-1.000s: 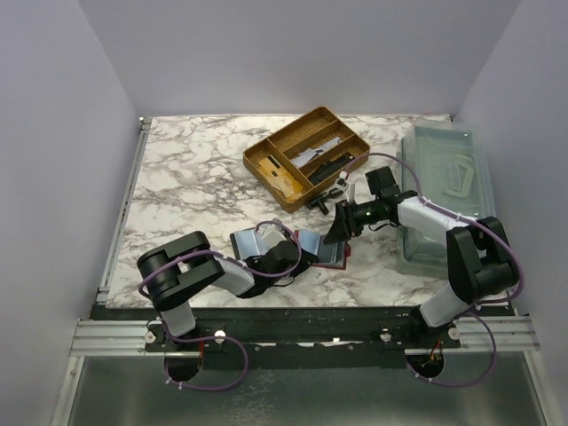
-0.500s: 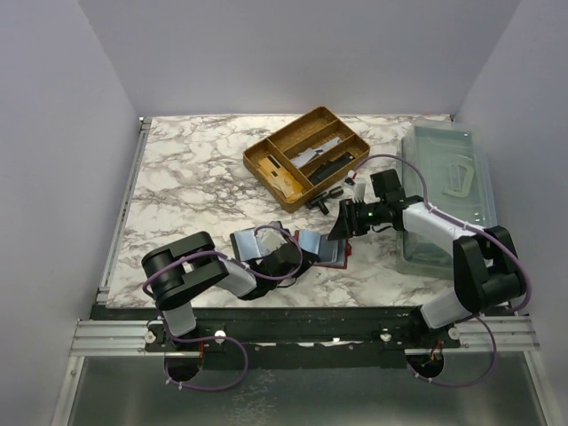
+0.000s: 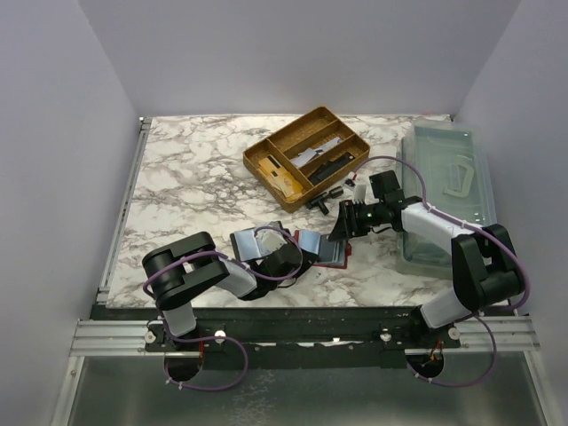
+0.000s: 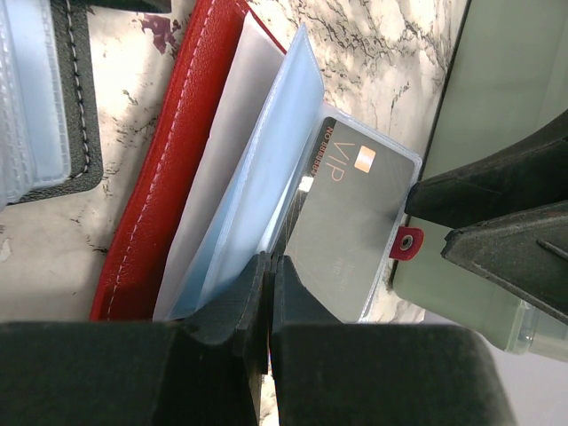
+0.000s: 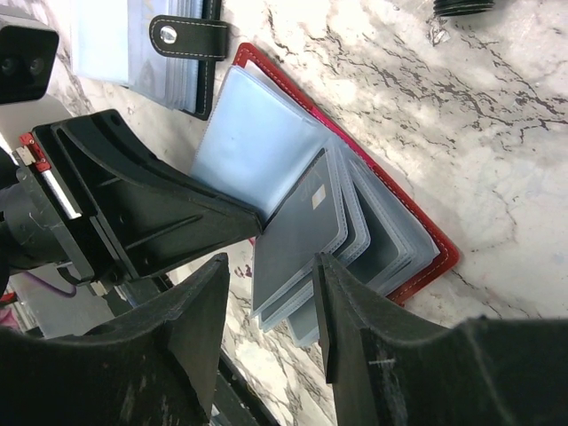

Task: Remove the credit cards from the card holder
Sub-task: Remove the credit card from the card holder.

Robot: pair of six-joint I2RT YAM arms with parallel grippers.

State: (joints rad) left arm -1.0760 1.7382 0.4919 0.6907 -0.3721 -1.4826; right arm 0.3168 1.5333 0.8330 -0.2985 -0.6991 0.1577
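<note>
1. A red card holder [image 5: 424, 253], grained and white-stitched, is laid open on the marble table [image 3: 195, 177]. Soft, clear bluish plastic sleeves [image 4: 257, 160] are fanned up from it.
2. A flat, dark grey credit card [image 4: 355, 240], slightly glossy and lettered "VIP", is seen tucked inside a round-cornered pocket.
3. The left gripper [image 4: 269, 275] is closed, with the edge of one of the sleeves pinched just beside the card.
4. The right gripper [image 5: 271, 266] is spread open, and its black fingers are set either side of the card's free end. Contact cannot be told.
</note>
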